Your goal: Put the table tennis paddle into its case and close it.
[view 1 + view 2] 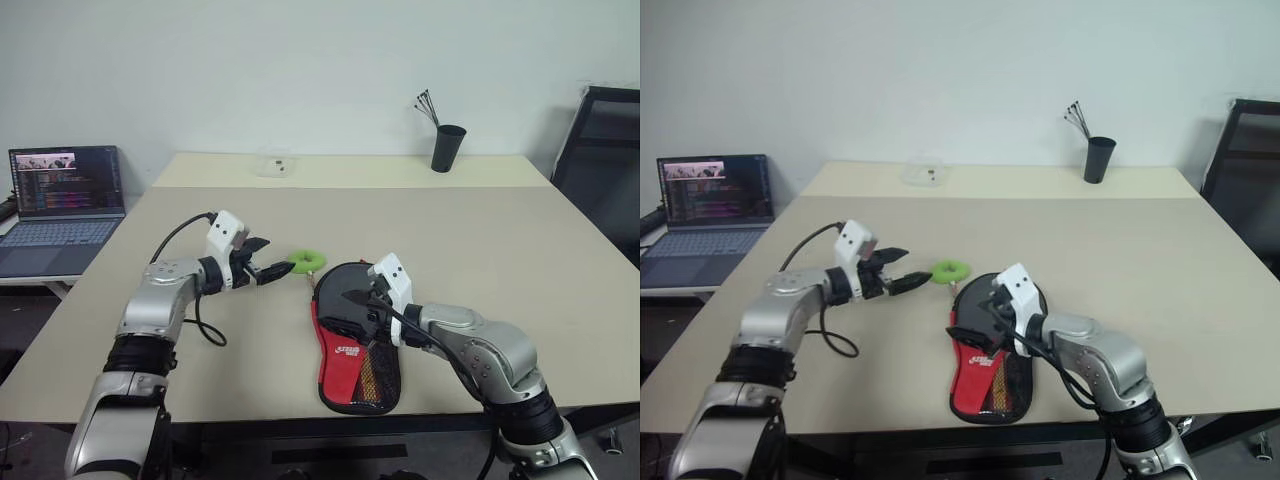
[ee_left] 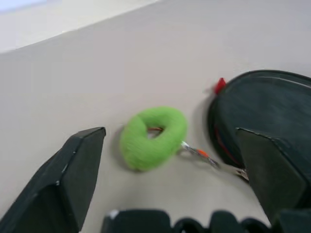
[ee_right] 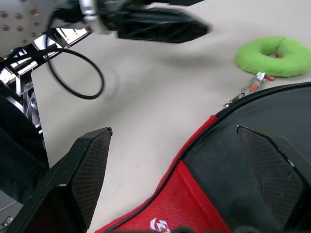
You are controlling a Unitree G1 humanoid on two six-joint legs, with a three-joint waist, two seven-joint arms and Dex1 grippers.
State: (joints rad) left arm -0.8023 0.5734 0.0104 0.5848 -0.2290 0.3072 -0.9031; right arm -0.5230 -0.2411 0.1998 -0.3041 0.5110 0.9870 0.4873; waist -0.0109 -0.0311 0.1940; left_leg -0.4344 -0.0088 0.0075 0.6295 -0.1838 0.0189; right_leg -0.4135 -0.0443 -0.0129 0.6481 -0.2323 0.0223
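The case (image 1: 352,352), black fabric with a red panel and white lettering, lies flat near the table's front edge. Its green ring charm (image 1: 307,261) rests on the table by the round end, joined by a short cord and clip (image 2: 199,153). My left gripper (image 1: 272,257) hovers open just left of the charm, which sits between its fingers (image 2: 80,167) in the left wrist view. Over the case's round black end, my right gripper (image 1: 362,305) stands open, nothing held. The table tennis paddle is hidden.
A beige table (image 1: 500,250) carries everything. At its far side stand a black cup with sticks (image 1: 447,147) and a small clear box (image 1: 273,165). An open laptop (image 1: 65,195) sits on a side table to the left. A black chair (image 1: 600,160) is at the right.
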